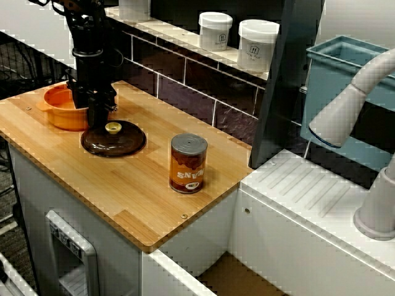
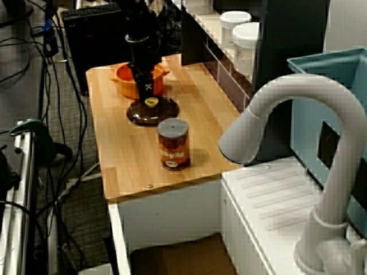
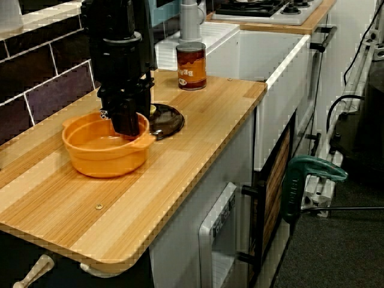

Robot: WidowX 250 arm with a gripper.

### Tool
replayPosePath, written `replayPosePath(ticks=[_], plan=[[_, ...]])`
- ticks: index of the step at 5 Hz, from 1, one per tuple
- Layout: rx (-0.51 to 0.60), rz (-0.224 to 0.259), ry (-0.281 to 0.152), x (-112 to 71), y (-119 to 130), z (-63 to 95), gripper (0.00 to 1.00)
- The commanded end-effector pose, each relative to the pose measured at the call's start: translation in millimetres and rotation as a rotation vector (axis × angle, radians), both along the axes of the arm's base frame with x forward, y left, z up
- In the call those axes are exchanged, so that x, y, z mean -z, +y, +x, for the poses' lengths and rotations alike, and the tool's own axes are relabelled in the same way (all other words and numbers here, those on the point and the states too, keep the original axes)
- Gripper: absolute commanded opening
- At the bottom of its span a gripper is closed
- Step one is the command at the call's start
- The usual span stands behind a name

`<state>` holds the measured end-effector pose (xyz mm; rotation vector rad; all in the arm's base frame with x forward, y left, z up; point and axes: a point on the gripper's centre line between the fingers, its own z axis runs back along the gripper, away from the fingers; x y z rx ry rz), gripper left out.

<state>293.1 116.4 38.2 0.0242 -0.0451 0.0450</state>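
One orange pot: at the left end of the desk, open side up.
Gripper: black, pointing straight down, its tip low just beside the yellow knob; cannot tell whether it is spread or pressed together.
Lid: dark brown, lying flat, just beside the orange pot.
Can: upright, right of the lid, apart from it.
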Motion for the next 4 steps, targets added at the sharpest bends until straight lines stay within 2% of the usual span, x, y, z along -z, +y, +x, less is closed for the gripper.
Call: replayPosePath(ticks=[1,4], plan=[[-0.009,-0.019,0.001,-23.2,7,12.6,0.00],[-0.004,-0.022,-0.042,-55.8,-5,18.6,0.00]])
